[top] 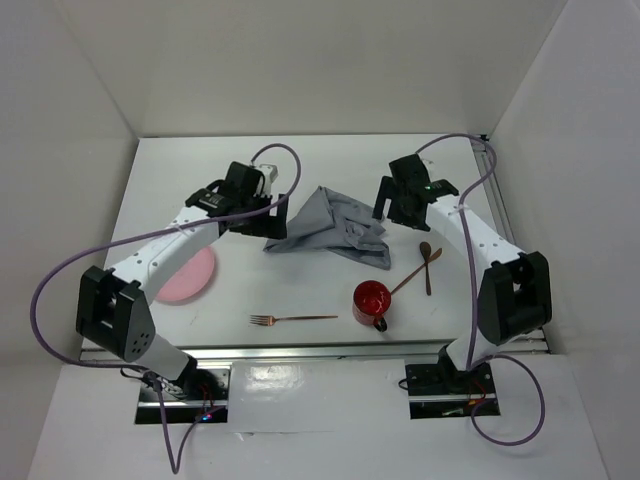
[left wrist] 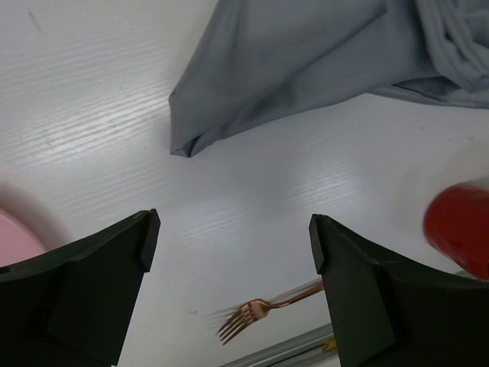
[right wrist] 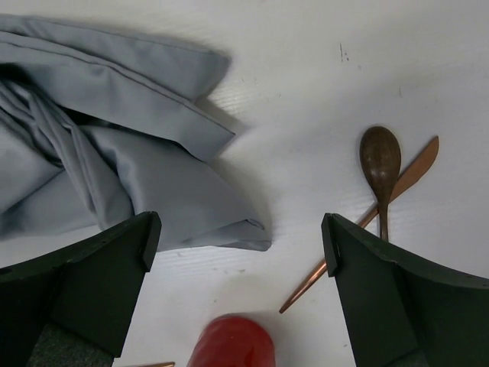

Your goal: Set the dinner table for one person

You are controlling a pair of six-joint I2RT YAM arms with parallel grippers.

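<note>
A crumpled grey cloth mat (top: 330, 228) lies in the middle of the white dinner table (top: 180, 180). A pink plate (top: 190, 275) sits at the left, partly under my left arm. A copper fork (top: 293, 319), a red mug (top: 371, 302), a brown spoon (top: 426, 262) and a copper knife (top: 415, 275) lie near the front. My left gripper (top: 262, 205) is open above the table left of the cloth (left wrist: 290, 65). My right gripper (top: 398, 205) is open just right of the cloth (right wrist: 114, 160). Both are empty.
Metal rails run along the table's right edge (top: 500, 215) and front edge (top: 300, 350). White walls enclose the table at the left, back and right. The fork (left wrist: 263, 310) and mug (left wrist: 458, 229) show in the left wrist view.
</note>
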